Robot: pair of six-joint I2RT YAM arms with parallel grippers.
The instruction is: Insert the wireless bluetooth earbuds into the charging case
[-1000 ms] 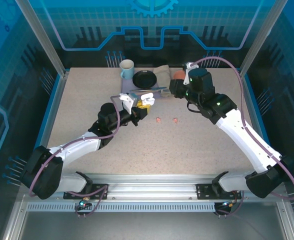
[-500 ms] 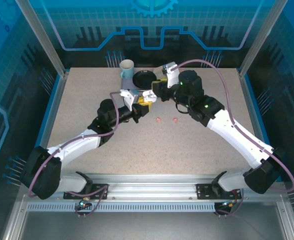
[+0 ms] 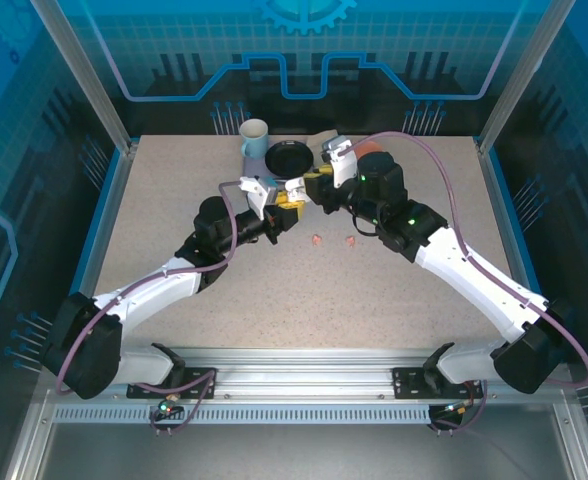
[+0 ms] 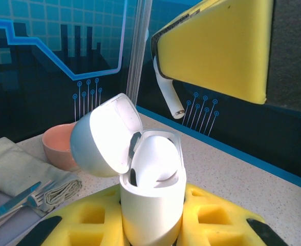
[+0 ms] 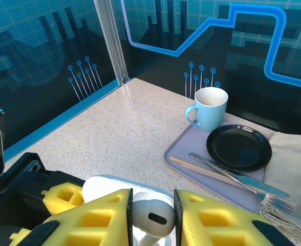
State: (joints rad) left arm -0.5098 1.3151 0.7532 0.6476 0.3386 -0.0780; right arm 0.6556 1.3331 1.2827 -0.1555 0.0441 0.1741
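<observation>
Gripping the charging case [image 4: 153,205]: left gripper [image 3: 279,207], yellow pads clamped on the white body at lower centre of the left wrist view; lid [image 4: 107,138] swung open toward the left.
Right gripper [image 3: 312,186]: closed on a white earbud [image 5: 151,218] at bottom centre of the right wrist view; stem hanging at upper centre of the left wrist view, above the open case and apart from it.
Change over the last second: right gripper gone from the upper right, beside the orange bowl [image 3: 370,148], to just right of the left gripper; left gripper much where it was.
Desk [image 3: 154,200]: two pink ear tips [image 3: 317,240] lying at centre frame, just below both grippers, unmoved.
Back edge: mug [image 3: 254,137] and black plate [image 3: 289,158] at upper centre, as before.
</observation>
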